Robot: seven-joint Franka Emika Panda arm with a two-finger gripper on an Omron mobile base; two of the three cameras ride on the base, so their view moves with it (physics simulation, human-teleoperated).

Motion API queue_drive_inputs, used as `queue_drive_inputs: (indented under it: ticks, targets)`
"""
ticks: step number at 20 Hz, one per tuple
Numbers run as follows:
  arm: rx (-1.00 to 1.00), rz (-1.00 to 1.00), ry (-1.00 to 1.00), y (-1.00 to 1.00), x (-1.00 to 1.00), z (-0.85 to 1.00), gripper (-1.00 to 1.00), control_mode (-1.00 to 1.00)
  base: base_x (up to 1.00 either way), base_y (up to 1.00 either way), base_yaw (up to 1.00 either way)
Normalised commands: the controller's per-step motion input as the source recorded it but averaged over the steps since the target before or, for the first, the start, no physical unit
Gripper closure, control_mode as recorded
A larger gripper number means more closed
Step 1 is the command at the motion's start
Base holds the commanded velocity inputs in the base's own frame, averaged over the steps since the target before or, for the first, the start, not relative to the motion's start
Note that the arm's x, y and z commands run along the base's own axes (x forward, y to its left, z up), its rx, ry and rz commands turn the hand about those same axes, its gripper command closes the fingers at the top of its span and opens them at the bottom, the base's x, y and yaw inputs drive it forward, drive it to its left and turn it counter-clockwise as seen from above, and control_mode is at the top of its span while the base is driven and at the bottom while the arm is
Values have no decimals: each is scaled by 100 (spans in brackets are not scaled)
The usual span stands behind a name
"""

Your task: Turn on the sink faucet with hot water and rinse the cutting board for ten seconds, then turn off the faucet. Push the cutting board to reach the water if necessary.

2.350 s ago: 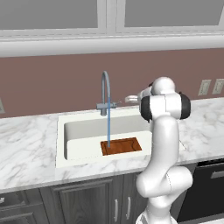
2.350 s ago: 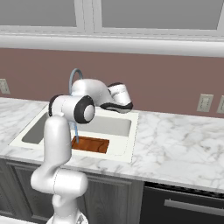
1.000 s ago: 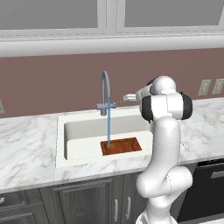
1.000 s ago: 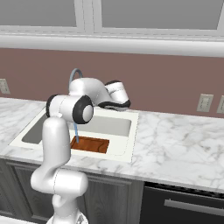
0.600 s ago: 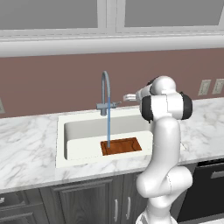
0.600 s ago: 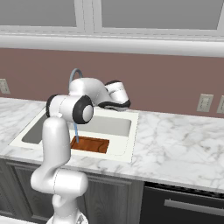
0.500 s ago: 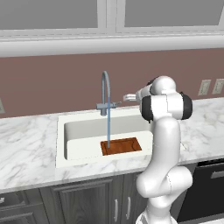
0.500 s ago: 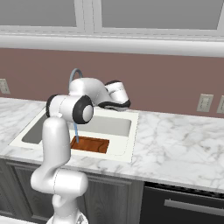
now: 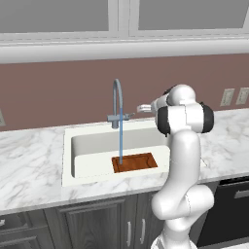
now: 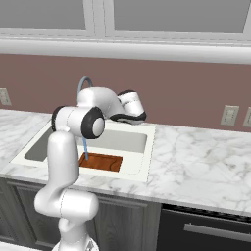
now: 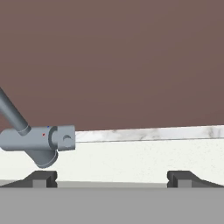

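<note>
The sink faucet (image 9: 116, 102) stands behind the sink (image 9: 68, 160), and the water (image 9: 120, 143) falls from its spout in a thin blue stream. That stream lands on the left end of the cutting board (image 9: 134, 162), which lies flat at the basin's front right. My gripper (image 9: 143, 108) hovers open just right of the faucet's side lever (image 9: 128, 116), level with it and apart from it. In the hand view the gripper (image 11: 113, 179) holds nothing, and the faucet base and lever (image 11: 39, 140) sit beyond the left fingertip (image 11: 41, 178). From the right base view the cutting board (image 10: 100, 162) and water (image 10: 86, 147) show beside my arm.
White-grey marble counter (image 9: 29, 170) runs either side of the sink. The brown backsplash (image 11: 113, 61) lies close ahead of the hand. Wall outlets (image 9: 226, 97) are at the right, a dark dishwasher front (image 9: 228, 204) below the counter, and upper cabinets overhead.
The hand has shifted slightly compared with over two seconds ago and has stayed still for the last second. The water keeps running onto the board.
</note>
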Motion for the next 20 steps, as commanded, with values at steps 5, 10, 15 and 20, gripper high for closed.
queue_drive_inputs:
  ticks: [5, 10, 15, 20]
  targets:
    - [0, 0, 0, 0, 0, 0, -100, -100, 0, 0, 0]
    - [0, 0, 0, 0, 0, 0, -100, -100, 0, 0, 0]
    - [0, 0, 0, 0, 0, 0, -100, -100, 0, 0, 0]
    - [0, 0, 0, 0, 0, 0, -100, -100, 0, 0, 0]
